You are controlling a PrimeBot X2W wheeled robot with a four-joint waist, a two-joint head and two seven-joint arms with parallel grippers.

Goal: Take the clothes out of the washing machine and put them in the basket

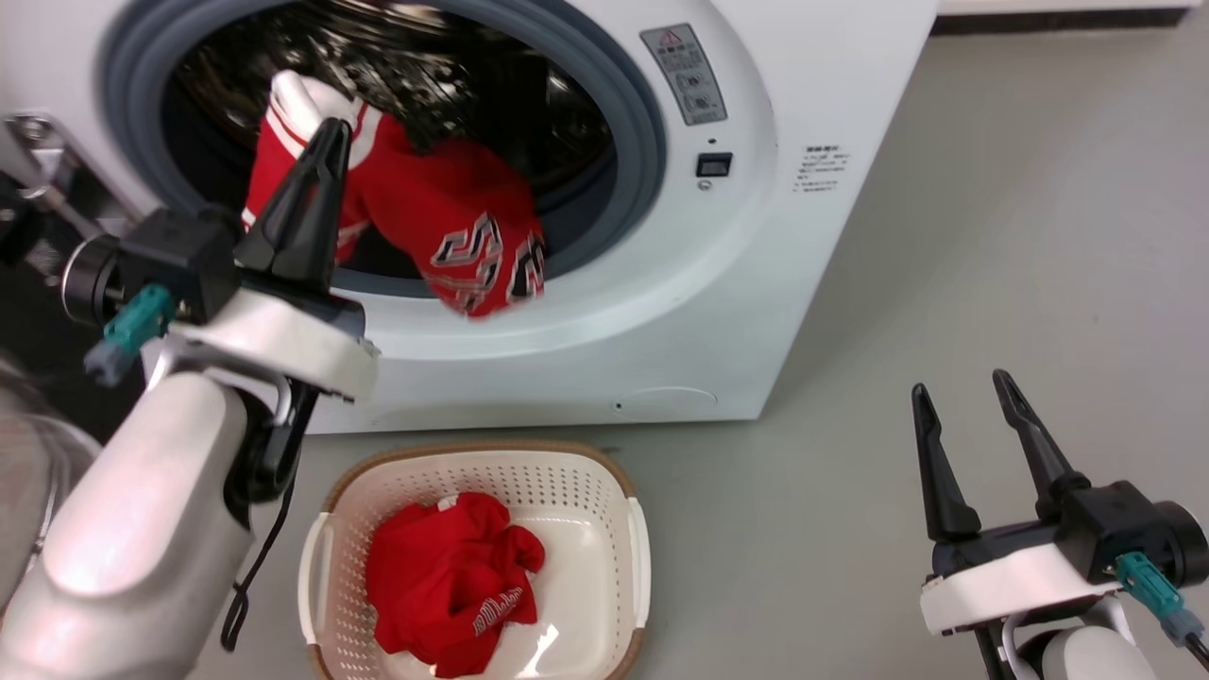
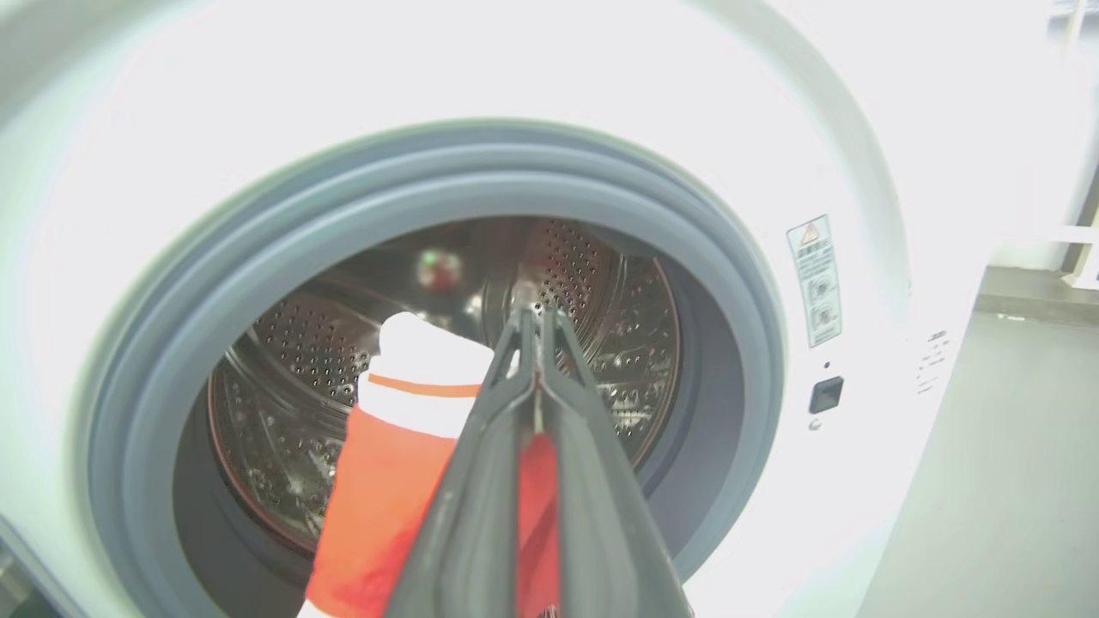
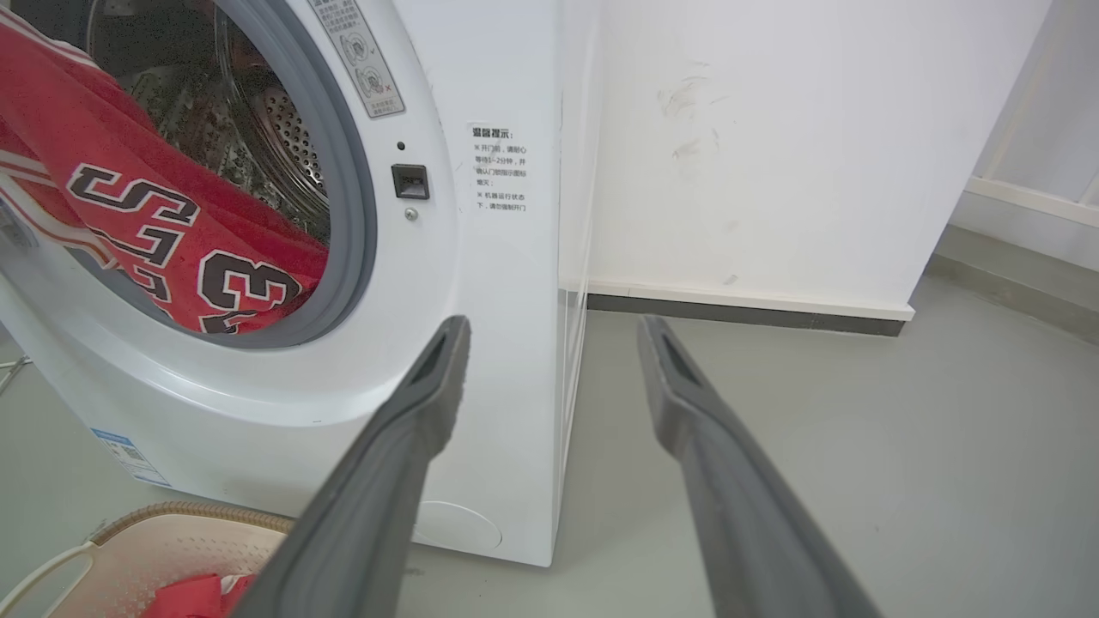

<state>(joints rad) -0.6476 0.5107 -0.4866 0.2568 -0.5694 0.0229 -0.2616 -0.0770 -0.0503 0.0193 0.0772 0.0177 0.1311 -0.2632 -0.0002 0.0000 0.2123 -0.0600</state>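
Halfway through the job, the left pincer (image 1: 326,142), clamped on a red jersey (image 1: 453,217) draped at the mouth of the washer (image 1: 756,236), should lift it clear of the grey rim (image 1: 633,123) before lowering it into the basket (image 1: 623,491) beside the other jersey (image 1: 444,576); the right pincer (image 1: 962,387) hangs with fingers apart.

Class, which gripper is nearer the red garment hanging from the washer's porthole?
Left. The left gripper has jaws shut on the garment; the right gripper, jaws open, sits apart at lower right.
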